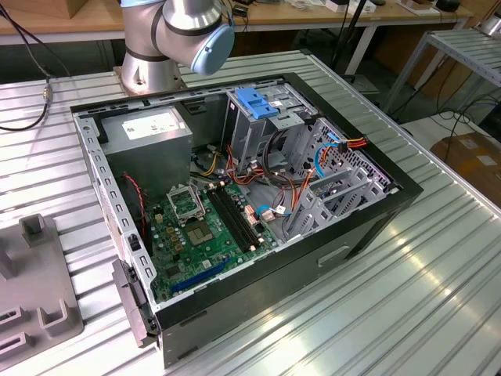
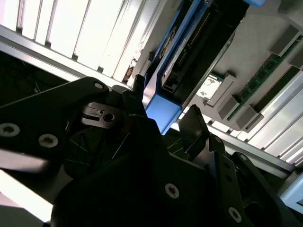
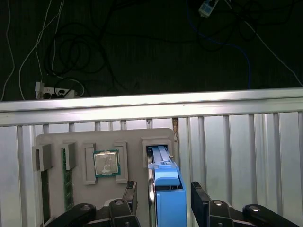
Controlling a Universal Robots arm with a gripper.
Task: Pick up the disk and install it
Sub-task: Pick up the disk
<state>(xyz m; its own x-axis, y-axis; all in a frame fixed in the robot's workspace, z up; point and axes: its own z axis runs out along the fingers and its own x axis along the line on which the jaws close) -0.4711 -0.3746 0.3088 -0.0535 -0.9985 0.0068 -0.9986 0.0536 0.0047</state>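
The disk [image 3: 166, 182] stands on edge in a slot of the grey holder tray [image 3: 57, 139], its bright blue rail facing the camera. In the second wrist view the disk [image 2: 189, 56] runs away from the gripper, blue end [image 2: 163, 113] nearest. My gripper [image 3: 163, 191] is open and straddles the disk's end. One black finger [image 3: 130, 194] stands on each side, with a small gap between each pad and the blue rails. The other finger [image 3: 199, 196] is likewise apart from it. Both fingers [image 2: 138, 90] flank the blue end in the second wrist view too.
The tray also holds a processor chip [image 3: 106, 163] and memory sticks [image 3: 66, 182]. In the exterior view the tray [image 1: 39, 301] lies at the left edge beside the open computer case [image 1: 235, 196]. A metal drive cage with a blue latch [image 1: 254, 102] sits inside the case.
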